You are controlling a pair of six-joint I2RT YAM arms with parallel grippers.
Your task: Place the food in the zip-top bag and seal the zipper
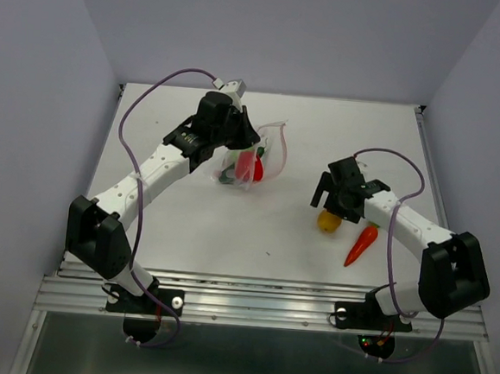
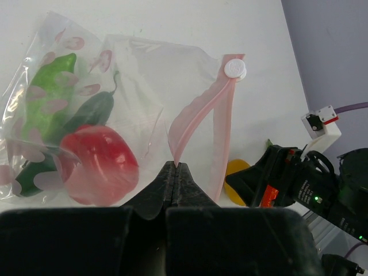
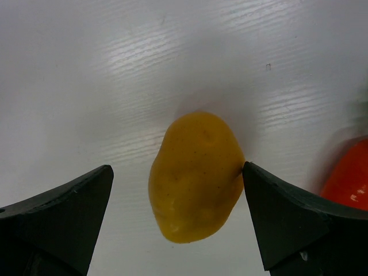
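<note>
Black fingers (image 2: 155, 195) of our left jaws fill the bottom of the left wrist view. They are pressed together with no gap, pinching the zipper (image 2: 192, 118) where its pink strip runs down into them. From that pinch the strip rises to a white round tab (image 2: 234, 69), and a second pink strand drops from the tab down beside the jaws, so the mouth edge folds into a narrow loop. The bag (image 2: 144, 75) spreads away to the left of the strip, crinkled and clear, and holds three pieces: the pepper (image 2: 98, 164) nearest our jaws, the cucumber (image 2: 92, 112) beyond it and the pod (image 2: 49, 92) farthest off. From above, the bag (image 1: 245, 165) sits at the tip of the left arm, on the far half of the bench (image 1: 229, 237).

Our right jaws stand wide apart over the bench, one finger (image 3: 57, 213) on each side of the yellow piece (image 3: 195, 175). The right-hand finger seems to touch the piece, while the left-hand one is clear of it. The carrot (image 3: 348, 178) lies just beyond the right-hand finger. From above, the yellow piece (image 1: 329, 221) and the carrot (image 1: 362, 245) lie near each other on the bench, well apart from the bag.
</note>
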